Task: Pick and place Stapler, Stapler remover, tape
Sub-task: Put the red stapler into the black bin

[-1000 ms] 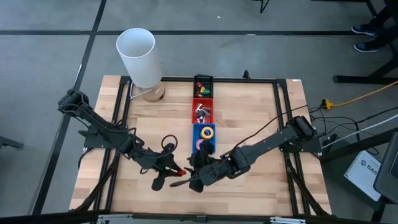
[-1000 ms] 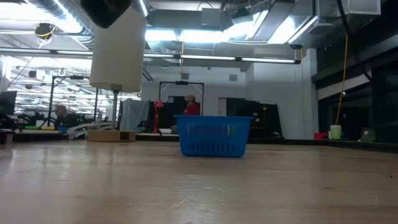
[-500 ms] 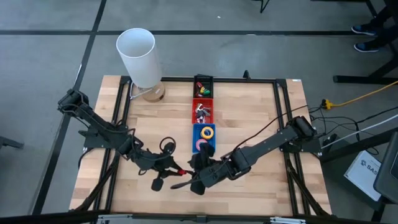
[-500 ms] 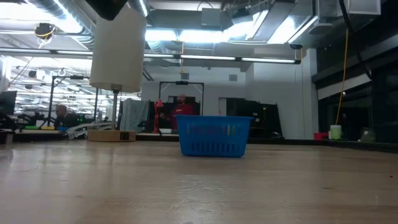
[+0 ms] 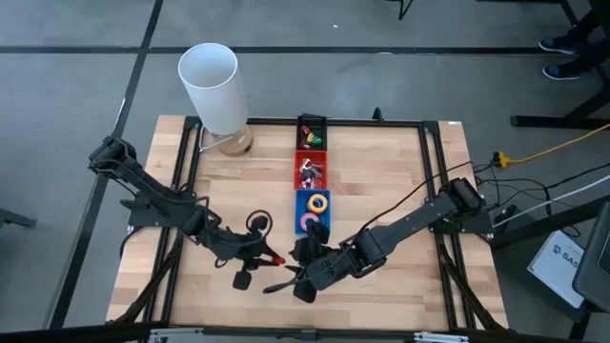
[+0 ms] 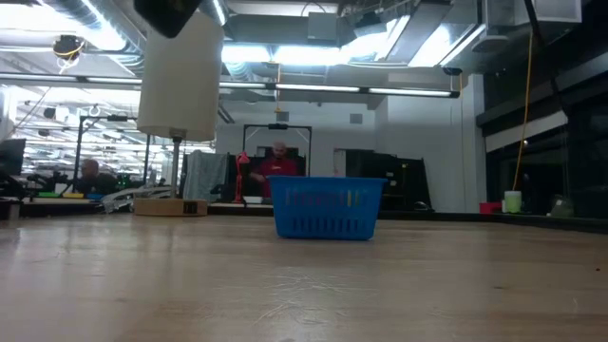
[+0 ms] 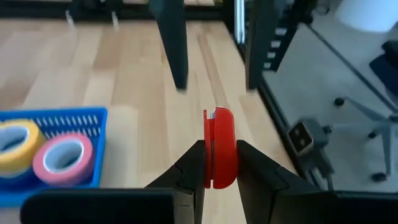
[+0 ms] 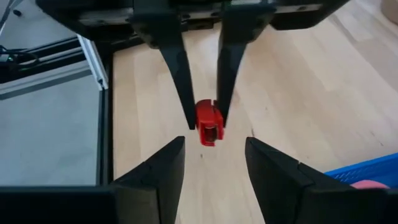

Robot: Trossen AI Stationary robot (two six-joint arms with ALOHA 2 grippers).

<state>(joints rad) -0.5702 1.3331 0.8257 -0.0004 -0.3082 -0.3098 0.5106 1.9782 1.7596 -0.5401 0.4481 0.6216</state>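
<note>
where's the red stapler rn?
The red stapler is clamped in the left gripper, just in front of the blue bin, facing the open right gripper.

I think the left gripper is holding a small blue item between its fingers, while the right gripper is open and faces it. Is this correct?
Not quite: the item is red, not blue. The left wrist view shows the left gripper shut on the small red item, and the right wrist view shows the same colour. The rest holds: the right gripper is open and faces it.
</note>
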